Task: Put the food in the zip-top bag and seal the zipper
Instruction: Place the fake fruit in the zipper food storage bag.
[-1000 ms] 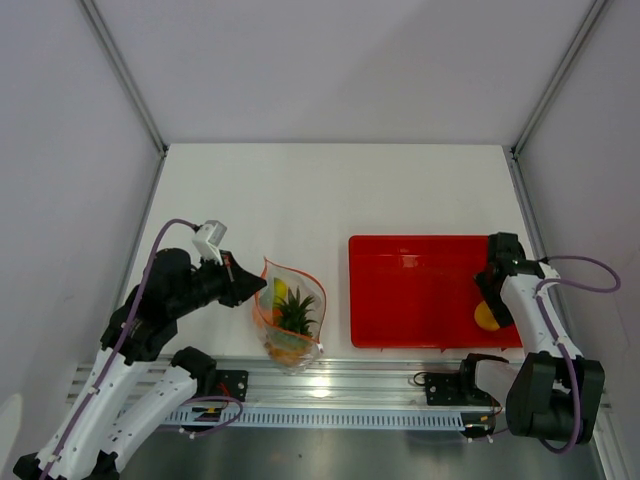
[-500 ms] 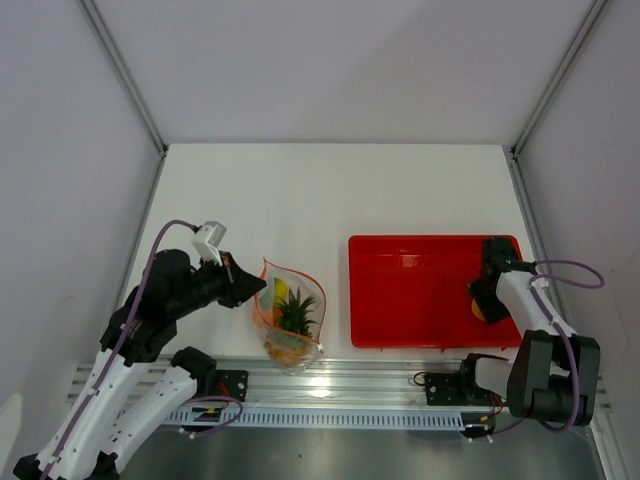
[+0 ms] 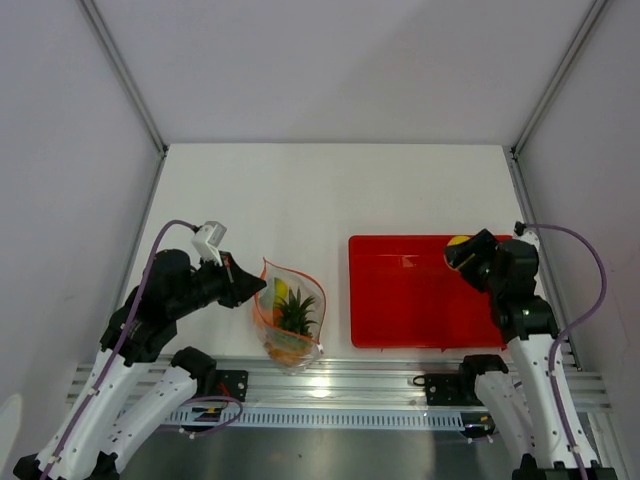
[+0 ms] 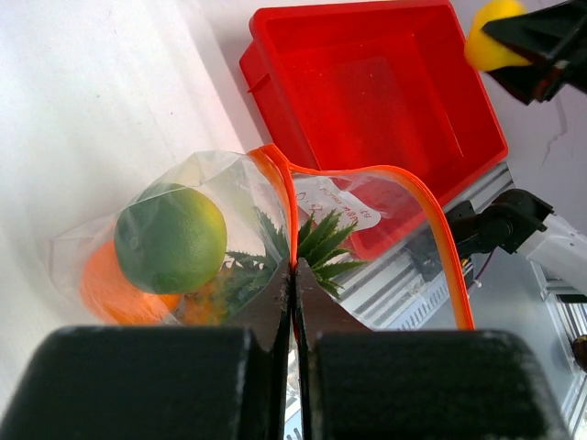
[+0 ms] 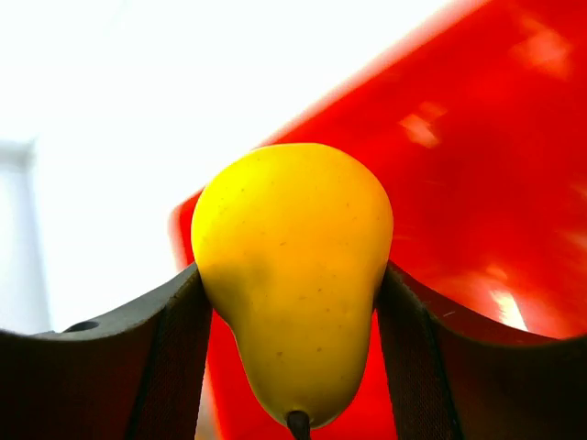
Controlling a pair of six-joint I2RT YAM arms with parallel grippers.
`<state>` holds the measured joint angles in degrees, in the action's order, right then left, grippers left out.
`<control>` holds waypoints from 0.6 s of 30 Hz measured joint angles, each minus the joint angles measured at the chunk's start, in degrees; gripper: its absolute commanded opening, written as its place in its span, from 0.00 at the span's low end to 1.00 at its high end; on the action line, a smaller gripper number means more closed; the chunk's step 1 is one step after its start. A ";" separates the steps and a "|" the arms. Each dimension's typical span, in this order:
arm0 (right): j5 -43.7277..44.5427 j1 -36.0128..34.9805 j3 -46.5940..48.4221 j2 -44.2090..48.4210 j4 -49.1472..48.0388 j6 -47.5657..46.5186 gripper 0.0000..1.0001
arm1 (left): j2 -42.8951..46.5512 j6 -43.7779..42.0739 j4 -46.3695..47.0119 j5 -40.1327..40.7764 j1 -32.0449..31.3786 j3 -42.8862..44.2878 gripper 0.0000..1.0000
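Observation:
The clear zip-top bag [image 3: 290,318] stands open at the near left of the table. It holds the pineapple [image 3: 296,312], the green round fruit [image 4: 171,238] and the orange ball [image 4: 105,289]. My left gripper [image 3: 254,287] is shut on the bag's orange-red zipper strip [image 4: 431,229] at its left edge; in the left wrist view [image 4: 294,275] the jaws stand pressed together on it. My right gripper [image 3: 462,252] is shut on a yellow pear-shaped fruit [image 5: 293,275] and holds it above the tray's far right part. The fruit also shows in the top view [image 3: 458,242].
The red rectangular tray [image 3: 400,300] lies right of the bag, and no other fruit shows in it. An aluminium rail [image 3: 340,385] runs along the table's near edge. Grey walls close in the left, right and far sides.
My right gripper has lifted the yellow fruit from the tray's near right corner and carried it up and to the far left over the tray. The left gripper and bag have not moved.

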<state>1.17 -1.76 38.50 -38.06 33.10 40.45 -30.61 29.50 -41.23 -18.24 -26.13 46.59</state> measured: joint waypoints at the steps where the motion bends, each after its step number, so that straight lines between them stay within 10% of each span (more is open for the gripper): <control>1: -2.78 -1.49 0.61 1.07 -1.25 -0.72 0.00 | 0.02 0.00 0.00 0.00 0.00 0.00 0.01; 9: -16.04 -27.76 4.83 -1.53 -15.80 -5.01 0.00 | 0.04 0.04 0.00 -0.02 0.00 0.00 0.01; 18: -7.15 -64.61 15.52 -18.03 -21.62 -17.92 0.00 | 1.11 0.35 -0.33 -0.02 0.00 0.00 0.00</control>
<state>-5.98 -66.37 54.02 -56.10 11.49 22.52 -29.50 29.85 -41.56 -18.26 -26.13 46.59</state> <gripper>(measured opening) 0.655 0.005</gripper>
